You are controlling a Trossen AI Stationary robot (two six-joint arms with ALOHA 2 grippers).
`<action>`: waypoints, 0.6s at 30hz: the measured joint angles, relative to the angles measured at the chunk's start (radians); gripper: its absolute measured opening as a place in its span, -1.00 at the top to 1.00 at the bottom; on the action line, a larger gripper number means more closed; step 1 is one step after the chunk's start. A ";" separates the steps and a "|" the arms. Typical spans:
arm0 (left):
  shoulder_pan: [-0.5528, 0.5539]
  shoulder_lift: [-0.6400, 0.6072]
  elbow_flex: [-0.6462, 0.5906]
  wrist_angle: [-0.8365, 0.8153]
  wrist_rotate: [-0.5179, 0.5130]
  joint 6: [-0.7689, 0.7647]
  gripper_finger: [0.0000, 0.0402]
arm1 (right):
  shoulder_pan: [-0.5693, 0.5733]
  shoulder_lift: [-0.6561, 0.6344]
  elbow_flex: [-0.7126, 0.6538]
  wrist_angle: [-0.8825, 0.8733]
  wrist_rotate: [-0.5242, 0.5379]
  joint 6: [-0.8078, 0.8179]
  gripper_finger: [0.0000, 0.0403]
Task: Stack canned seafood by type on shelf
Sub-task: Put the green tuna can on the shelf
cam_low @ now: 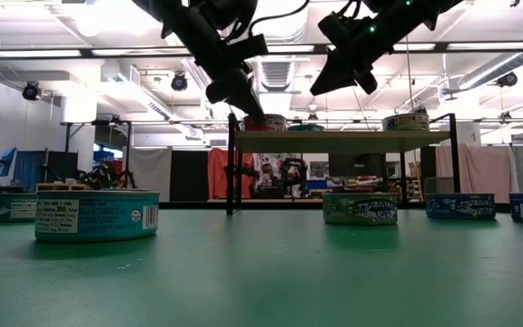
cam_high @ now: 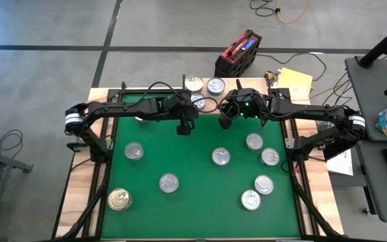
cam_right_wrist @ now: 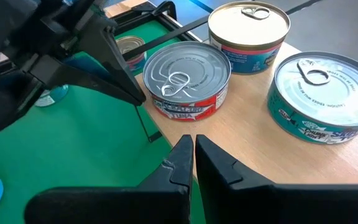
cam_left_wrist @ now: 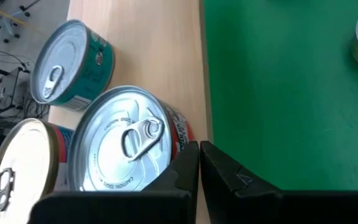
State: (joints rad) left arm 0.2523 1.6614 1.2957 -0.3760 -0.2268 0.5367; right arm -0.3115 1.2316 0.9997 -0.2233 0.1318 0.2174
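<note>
The shelf (cam_high: 210, 105) stands at the mat's far edge and carries four tins. These are a silver-topped tin with a red label (cam_left_wrist: 126, 146), a teal-labelled tin (cam_left_wrist: 73, 62), a pale gold-topped tin (cam_right_wrist: 248, 28) and another tin at the right end. My left gripper (cam_left_wrist: 199, 155) is shut, with its tips at the red-labelled tin's side that faces the mat. It also shows in the low view (cam_low: 248, 104). My right gripper (cam_right_wrist: 192, 149) is shut and empty. It hovers above the shelf's near right part (cam_low: 334, 77). My left gripper has its shut fingertips (cam_right_wrist: 135, 93) right beside the red-labelled tin's rim (cam_left_wrist: 173, 140), slanting down from the mat side. I cannot tell whether they touch it. The tin stands flat on the shelf.
Several more tins stand apart on the green mat: a gold-topped one (cam_high: 119, 199) at the near left, silver ones in the middle (cam_high: 221, 156) and at the right (cam_high: 264, 184). The shelf's thin black legs (cam_low: 231, 163) stand on the mat's far edge.
</note>
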 joint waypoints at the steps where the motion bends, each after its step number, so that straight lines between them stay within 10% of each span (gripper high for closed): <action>1: 0.000 -0.004 0.000 0.001 0.000 0.002 1.00 | 0.000 0.000 0.000 -0.004 0.000 0.000 0.95; 18: -0.107 -0.082 -0.015 0.051 0.001 -0.080 1.00 | -0.039 0.001 0.000 -0.007 0.131 -0.022 0.95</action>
State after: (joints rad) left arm 0.1449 1.5795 1.2808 -0.3249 -0.2262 0.4563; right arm -0.3508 1.2331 0.9997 -0.2302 0.2627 0.1955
